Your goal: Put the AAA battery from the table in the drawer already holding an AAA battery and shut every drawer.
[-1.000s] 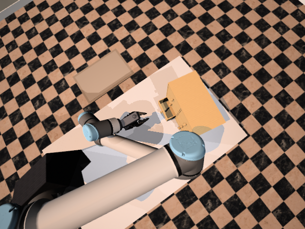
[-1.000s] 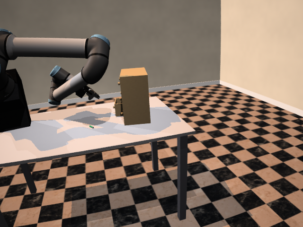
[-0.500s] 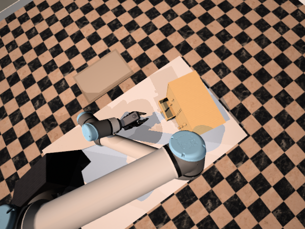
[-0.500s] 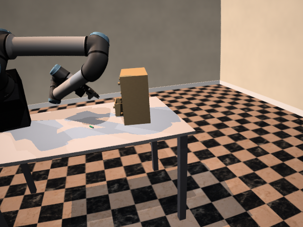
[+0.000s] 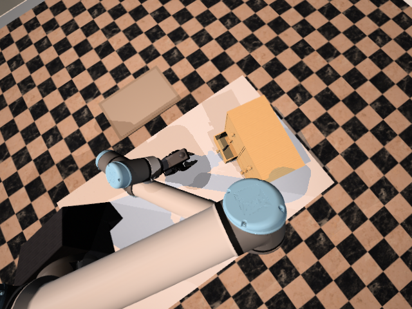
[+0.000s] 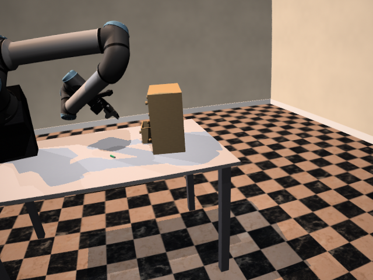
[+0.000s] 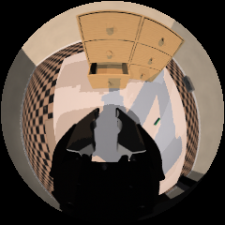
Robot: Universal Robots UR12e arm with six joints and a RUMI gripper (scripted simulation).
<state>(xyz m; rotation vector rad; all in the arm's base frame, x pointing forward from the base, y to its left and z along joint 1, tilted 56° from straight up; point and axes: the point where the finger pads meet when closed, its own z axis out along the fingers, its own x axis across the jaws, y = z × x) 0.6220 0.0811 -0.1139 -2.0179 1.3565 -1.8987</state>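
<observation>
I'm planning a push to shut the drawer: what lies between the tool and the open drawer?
In the wrist view, only shadowed tabletop shows between the tool and the open drawer.

The two-jaw gripper [image 5: 192,158] [image 6: 117,116] [image 7: 107,108] points forward and tilts downward, its jaws parted with nothing between them. Behind it, the dark wrist [image 5: 138,172] [image 6: 73,87] carries blue-capped joints. The pale forearm [image 5: 179,199] [image 6: 87,91] rises from the wrist to the bent elbow [image 5: 257,212] [image 6: 116,51], above the gripper; the thick upper arm [image 5: 143,262] [image 6: 55,46] runs back from there.
</observation>
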